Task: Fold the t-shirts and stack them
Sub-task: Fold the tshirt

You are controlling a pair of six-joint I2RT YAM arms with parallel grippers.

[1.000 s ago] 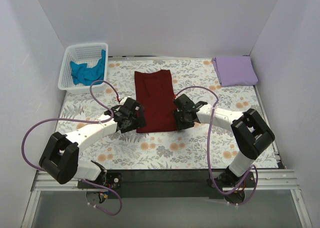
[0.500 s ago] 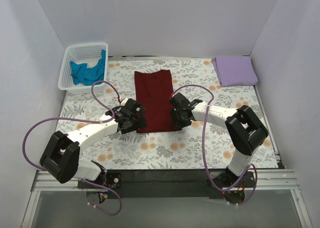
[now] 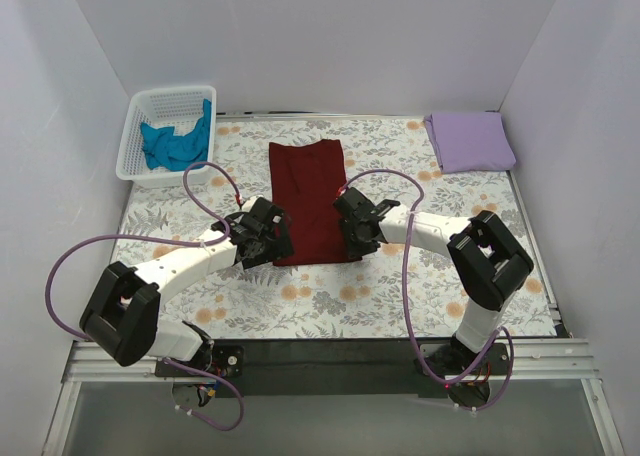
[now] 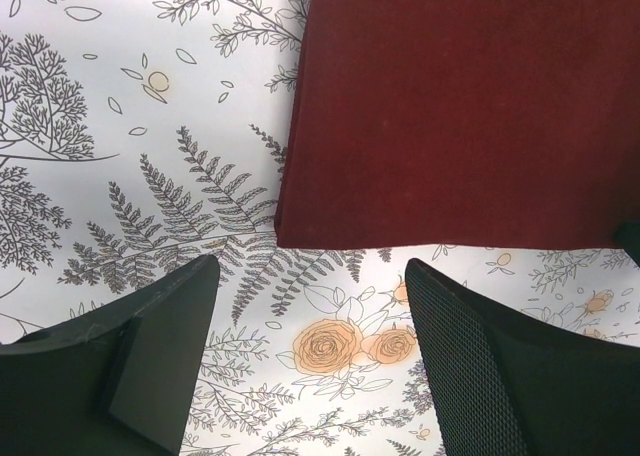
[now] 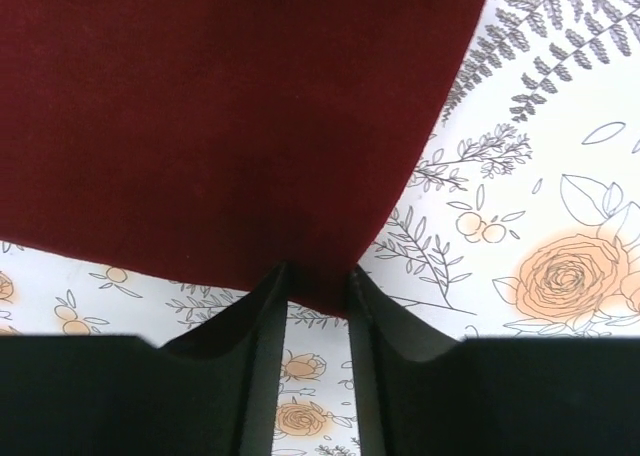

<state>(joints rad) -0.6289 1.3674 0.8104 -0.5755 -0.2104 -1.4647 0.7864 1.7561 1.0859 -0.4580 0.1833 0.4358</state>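
Note:
The maroon t-shirt [image 3: 308, 198] lies folded into a long strip in the middle of the table. Its near-left corner [image 4: 290, 231] sits just beyond my left gripper [image 4: 310, 281], which is open with only tablecloth between its fingers [image 3: 277, 242]. My right gripper [image 5: 318, 281] straddles the shirt's near-right corner [image 5: 330, 286]. Its jaws stand narrow, with a gap still showing between them [image 3: 353, 241]. A lavender t-shirt [image 3: 470, 141] lies folded at the back right. A teal t-shirt [image 3: 172, 144] is crumpled in the basket.
The white lattice basket [image 3: 172, 92] stands at the back left corner. A floral tablecloth [image 3: 330, 296] covers the table. White walls close in the back and both sides. Purple cables loop off both arms.
My right gripper is still at the maroon shirt's near-right corner and its jaws have narrowed. The left gripper has barely moved and stays open.

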